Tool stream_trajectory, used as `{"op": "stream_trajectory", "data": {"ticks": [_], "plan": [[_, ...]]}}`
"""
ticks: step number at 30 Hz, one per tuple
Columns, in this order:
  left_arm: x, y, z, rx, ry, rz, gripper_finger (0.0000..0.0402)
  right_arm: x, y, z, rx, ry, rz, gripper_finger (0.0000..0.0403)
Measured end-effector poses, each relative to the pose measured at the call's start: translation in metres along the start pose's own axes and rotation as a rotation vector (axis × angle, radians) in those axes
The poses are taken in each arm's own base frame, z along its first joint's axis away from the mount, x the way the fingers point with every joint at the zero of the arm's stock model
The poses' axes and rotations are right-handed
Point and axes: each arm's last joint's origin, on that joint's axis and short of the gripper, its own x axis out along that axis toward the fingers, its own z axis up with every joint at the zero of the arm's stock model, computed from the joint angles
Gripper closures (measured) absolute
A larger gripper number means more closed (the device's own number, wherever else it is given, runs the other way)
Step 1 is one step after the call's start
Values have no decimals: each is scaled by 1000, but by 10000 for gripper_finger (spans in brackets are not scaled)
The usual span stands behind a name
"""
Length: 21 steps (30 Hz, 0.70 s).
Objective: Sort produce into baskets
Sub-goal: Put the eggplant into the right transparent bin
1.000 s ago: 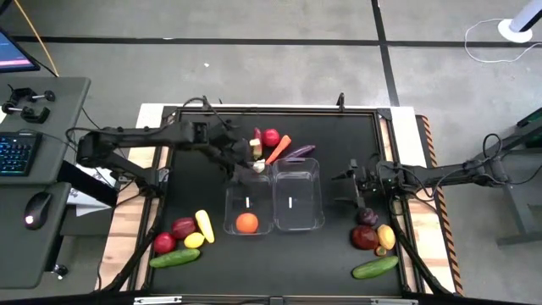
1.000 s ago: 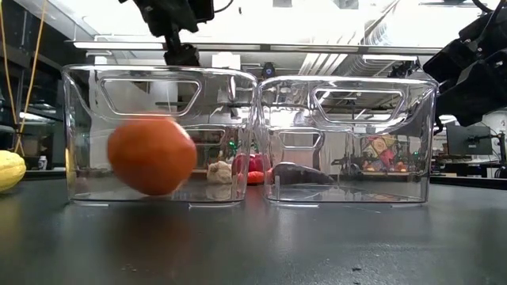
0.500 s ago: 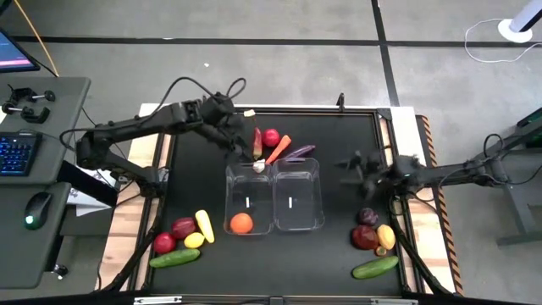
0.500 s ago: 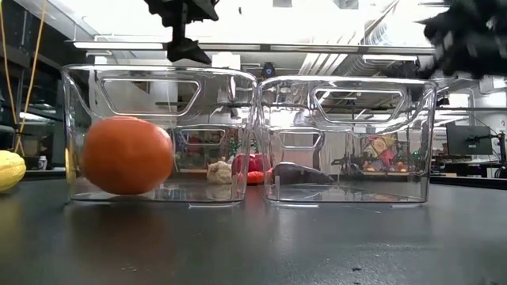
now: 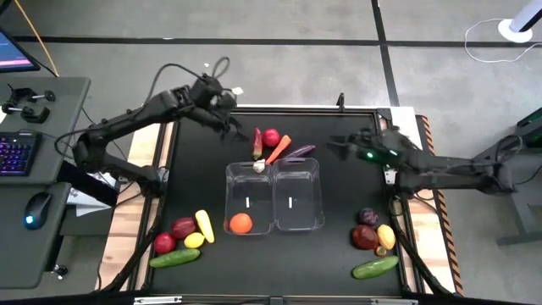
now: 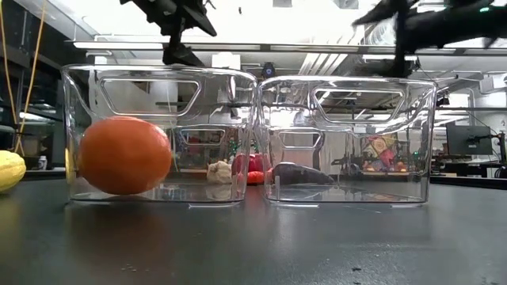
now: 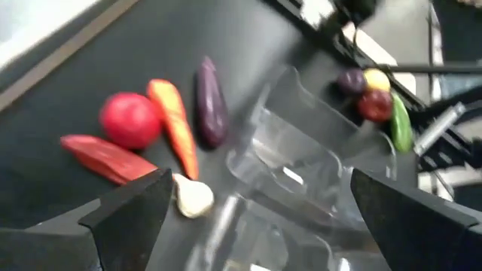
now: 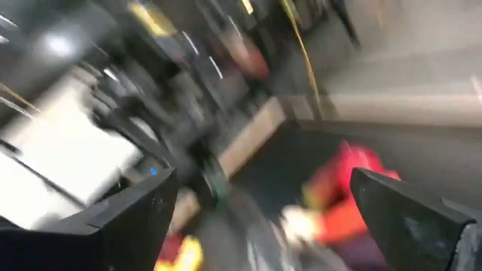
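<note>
Two clear baskets stand side by side mid-table: the left one (image 5: 248, 196) has an orange (image 5: 241, 223) on its floor, and the right one (image 5: 296, 195) shows nothing inside. Behind them lie a red chili (image 5: 257, 141), a red apple (image 5: 271, 136), a carrot (image 5: 279, 148), an eggplant (image 5: 298, 152) and a small white bulb (image 5: 258, 167). My left gripper (image 5: 230, 114) hangs open above the far left of the mat. My right gripper (image 5: 337, 146) is open in the air, right of the eggplant. Neither holds anything.
Near left lie two red apples (image 5: 174, 235), a lemon (image 5: 194, 241), a yellow banana (image 5: 204, 224) and a cucumber (image 5: 174, 257). Near right lie a purple piece (image 5: 367, 217), an apple (image 5: 364, 237), a lemon (image 5: 386, 235) and a cucumber (image 5: 374, 267). A desk with keyboard (image 5: 17, 152) stands left.
My left gripper has risen from over the left basket and swung toward the table's far edge, staying open. My right gripper has lifted from beside the right basket, gone toward the far edge and rolled. The orange has rolled slightly toward the table's left inside its basket and come to rest.
</note>
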Motion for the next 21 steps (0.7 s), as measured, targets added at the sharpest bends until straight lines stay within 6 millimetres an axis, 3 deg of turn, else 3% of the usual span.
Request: {"op": "stream_trajectory", "data": {"ticks": [6, 14, 18, 21], "plan": [[-38, 8, 1, -8, -121, 40, 5, 35, -43, 16, 150, 353, -176, 15], [-87, -16, -13, 34, -269, 30, 5, 63, -70, 36, 241, 355, -305, 15], [-102, -24, -20, 44, -331, 84, 5, 73, -78, 35, 314, 362, -367, 15], [-110, -28, -23, 40, -359, 83, 5, 83, -81, 37, 304, 434, -314, 15]]}}
